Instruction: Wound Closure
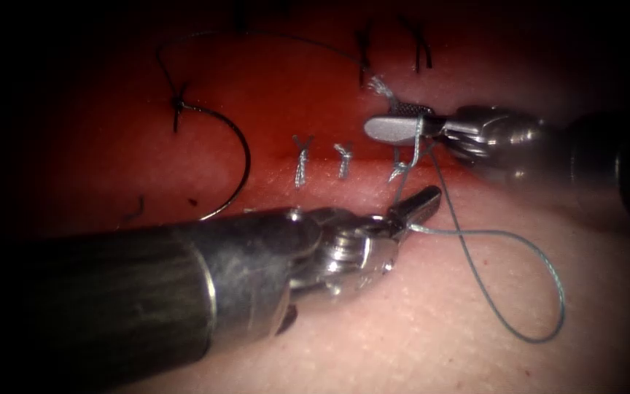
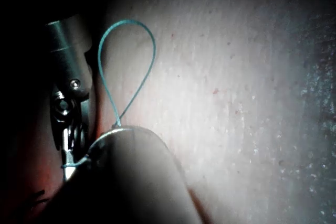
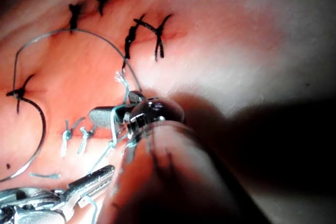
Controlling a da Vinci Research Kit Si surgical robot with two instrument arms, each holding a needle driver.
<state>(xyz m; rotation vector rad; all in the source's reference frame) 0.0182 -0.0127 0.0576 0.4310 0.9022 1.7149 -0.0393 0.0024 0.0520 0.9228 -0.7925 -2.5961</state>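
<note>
The curved needle [image 1: 240, 157] lies free on the tissue [image 1: 439, 343], left of the cut [image 1: 344, 179], and neither tool holds it. Its dark thread [image 1: 257, 33] arcs over toward a frayed end [image 1: 380, 87]. My left tool [image 1: 423, 198] comes in from the lower left, shut on the teal thread, which leaves it in a wide loop [image 1: 548, 321] [image 2: 126, 61]. My right tool [image 1: 391, 120] hovers over the cut's right end with its jaws open. The thread is wrapped around them and the frayed end lies at their tip. The right wrist view shows the needle [image 3: 38, 140] and the left tool [image 3: 97, 178].
Three pale tied stitches [image 1: 302, 157] [image 1: 343, 157] [image 1: 400, 169] cross the cut. Dark stitches [image 1: 421, 51] sit behind it, and another [image 1: 177, 109] lies by the needle's tail. A red tint covers the tissue around the cut. The left shaft [image 1: 147, 292] spans the lower left.
</note>
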